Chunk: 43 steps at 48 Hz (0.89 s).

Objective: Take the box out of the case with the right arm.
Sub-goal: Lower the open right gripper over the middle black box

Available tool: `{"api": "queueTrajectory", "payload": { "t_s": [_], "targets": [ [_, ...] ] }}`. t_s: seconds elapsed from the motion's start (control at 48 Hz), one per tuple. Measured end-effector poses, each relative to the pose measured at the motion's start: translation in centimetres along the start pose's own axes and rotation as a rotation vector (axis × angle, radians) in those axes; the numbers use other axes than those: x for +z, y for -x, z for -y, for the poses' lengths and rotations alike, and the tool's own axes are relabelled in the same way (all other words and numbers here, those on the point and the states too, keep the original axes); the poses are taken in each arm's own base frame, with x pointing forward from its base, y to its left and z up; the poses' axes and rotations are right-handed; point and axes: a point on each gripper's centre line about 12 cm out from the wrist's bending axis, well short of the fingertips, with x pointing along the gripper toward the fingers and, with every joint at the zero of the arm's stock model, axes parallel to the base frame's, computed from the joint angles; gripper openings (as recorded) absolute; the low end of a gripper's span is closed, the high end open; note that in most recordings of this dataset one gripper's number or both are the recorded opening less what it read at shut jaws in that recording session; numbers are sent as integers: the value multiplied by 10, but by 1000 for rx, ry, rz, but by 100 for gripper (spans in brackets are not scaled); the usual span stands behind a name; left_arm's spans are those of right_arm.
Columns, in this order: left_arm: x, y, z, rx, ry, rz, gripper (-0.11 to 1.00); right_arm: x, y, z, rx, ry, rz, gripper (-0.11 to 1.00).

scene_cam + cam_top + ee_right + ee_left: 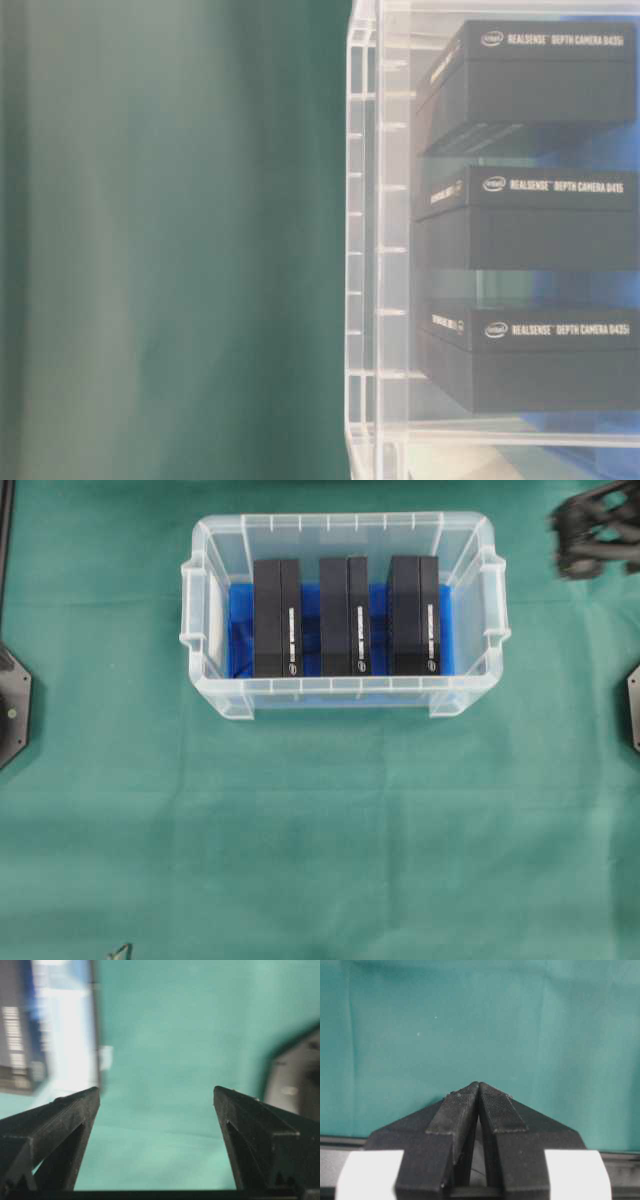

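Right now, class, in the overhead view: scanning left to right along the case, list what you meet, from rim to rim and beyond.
Case's left handle → left box → middle box → right box → case's right handle → right arm's open fingers, blurred, over the green cloth.

I see a green cloth covering the whole work surface, edge to edge, with soft creases running across it toward six o'clock. The light falls evenly from above, with no hard shadows. At nine o'clock and three o'clock, dark angular mounts sit at the cloth's borders. No wall, floor or window shows from any camera I have.
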Motion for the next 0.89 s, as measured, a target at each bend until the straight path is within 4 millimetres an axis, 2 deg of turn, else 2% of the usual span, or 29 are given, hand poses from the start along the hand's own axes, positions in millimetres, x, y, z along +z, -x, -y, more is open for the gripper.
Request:
{"api": "queueTrajectory", "payload": {
  "t_s": [0.291, 0.499, 0.728, 0.895],
  "targets": [
    [0, 0, 0, 1, -2, 2, 0, -9, -16, -95, 10, 83, -6, 91],
    [-1, 2, 0, 0, -3, 5, 0, -10, -28, -149, 28, 105, -1, 91],
    [-1, 2, 0, 0, 0, 6, 0, -16, -41, -186, 46, 135, 0, 90],
    [-1, 2, 0, 1, 2, 8, 0, -17, -42, -200, 63, 155, 2, 91]
  ]
}}
